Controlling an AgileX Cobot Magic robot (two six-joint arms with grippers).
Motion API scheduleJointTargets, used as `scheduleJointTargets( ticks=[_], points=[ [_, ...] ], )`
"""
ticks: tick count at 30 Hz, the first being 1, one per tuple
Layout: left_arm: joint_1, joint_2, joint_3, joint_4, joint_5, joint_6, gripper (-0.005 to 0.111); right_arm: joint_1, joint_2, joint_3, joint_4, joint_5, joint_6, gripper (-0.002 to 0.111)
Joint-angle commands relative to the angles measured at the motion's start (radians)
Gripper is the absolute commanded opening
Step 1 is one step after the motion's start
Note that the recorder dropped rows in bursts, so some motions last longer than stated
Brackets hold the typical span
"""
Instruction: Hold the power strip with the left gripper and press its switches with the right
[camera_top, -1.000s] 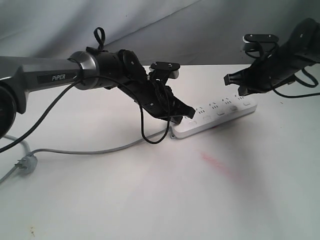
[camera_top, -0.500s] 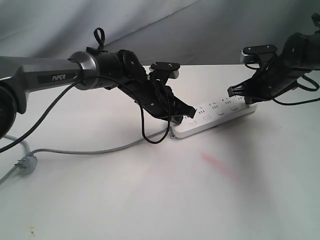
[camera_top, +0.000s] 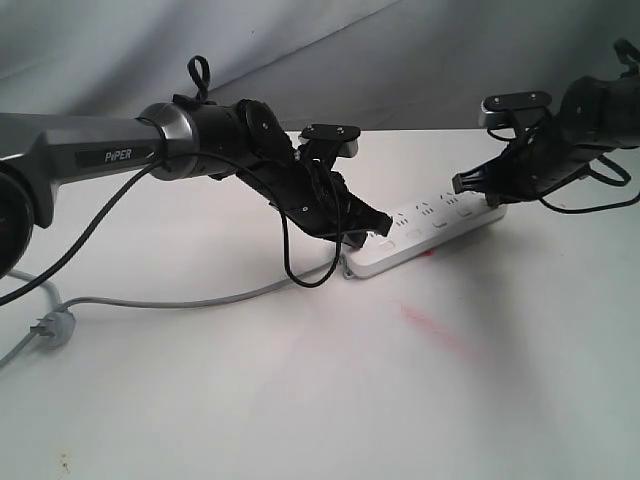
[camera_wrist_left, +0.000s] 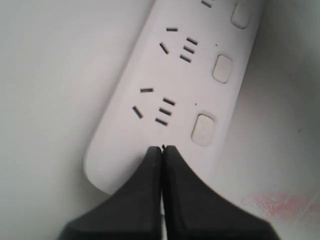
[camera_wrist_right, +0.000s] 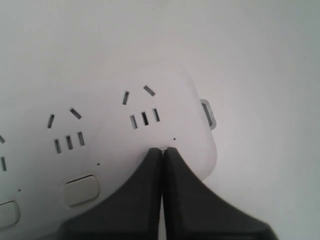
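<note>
The white power strip (camera_top: 440, 228) lies slantwise on the table, its grey cord (camera_top: 180, 300) trailing off to the left. My left gripper (camera_top: 378, 222), on the "PiPER" arm, is shut, and its tips rest on the strip's cord end (camera_wrist_left: 162, 148), beside the first of the switches (camera_wrist_left: 203, 129). My right gripper (camera_top: 463, 185) is also shut. Its tips sit on the strip's far rounded end (camera_wrist_right: 163, 150), just past the last socket group. The neighbouring switch (camera_wrist_right: 81, 190) shows beside the fingers; the end switch is hidden under them.
The small grey plug (camera_top: 52, 327) lies at the far left edge of the table. A red smear (camera_top: 432, 326) marks the white tabletop in front of the strip. A grey backdrop (camera_top: 400, 60) rises behind the table.
The right gripper has come down and leftward from above the table onto the strip's far end. The left arm has not moved, but the strip's far end has shifted slightly.
</note>
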Motion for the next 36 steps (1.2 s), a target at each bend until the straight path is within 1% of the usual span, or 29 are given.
scheduleJointTargets(
  ticks=[1, 7, 26, 36],
  points=[
    [-0.004, 0.006, -0.002, -0.002, 0.005, -0.01, 0.0, 0.001, 0.002, 0.001, -0.011, -0.025, 0.007, 0.0],
    [-0.004, 0.006, -0.002, -0.002, 0.005, -0.01, 0.0, 0.001, -0.04, 0.001, 0.01, -0.063, 0.038, 0.0],
    [-0.004, 0.006, -0.002, -0.002, 0.005, -0.01, 0.0, 0.001, -0.011, 0.001, 0.037, -0.066, 0.038, 0.0],
    [-0.004, 0.006, -0.002, -0.002, 0.005, -0.01, 0.0, 0.001, 0.033, 0.001, 0.035, -0.023, 0.032, 0.0]
  ],
)
